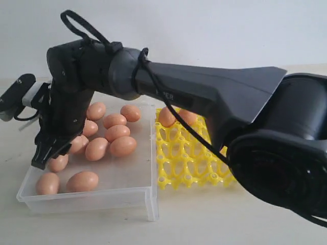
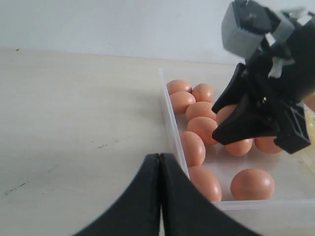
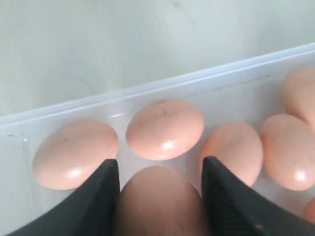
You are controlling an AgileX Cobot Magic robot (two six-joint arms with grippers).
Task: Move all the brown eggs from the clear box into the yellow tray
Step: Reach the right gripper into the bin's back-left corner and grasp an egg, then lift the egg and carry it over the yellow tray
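Stretched across from the three o'clock side with the right gripper (image 1: 45, 158), fingers (image 3: 106, 194) pressed to both flanks of one egg (image 3: 160, 201) — clamped on it, by the look of things, raised over the box (image 1: 92, 199) near its nine o'clock wall. Parked outside that wall over bare table (image 2: 74, 123) with the left gripper (image 2: 160, 164), fingers together on nothing.

Roughly ten more eggs (image 1: 117, 132) loose on the box floor, bunched from nine toward twelve o'clock. Only two seated so far in the tray (image 1: 189, 161), both in its twelve o'clock row, with that tray set just at three o'clock of the box.

Probably light, stiff and brittle — thin shell, smooth rounded surface, apt to squirt out of a hard pinch. Best taken across the short waist, gently, with no more squeeze than stops slipping.

In the way: the box's low wall at three o'clock to lift over, and the tray's pointed posts around each cup.
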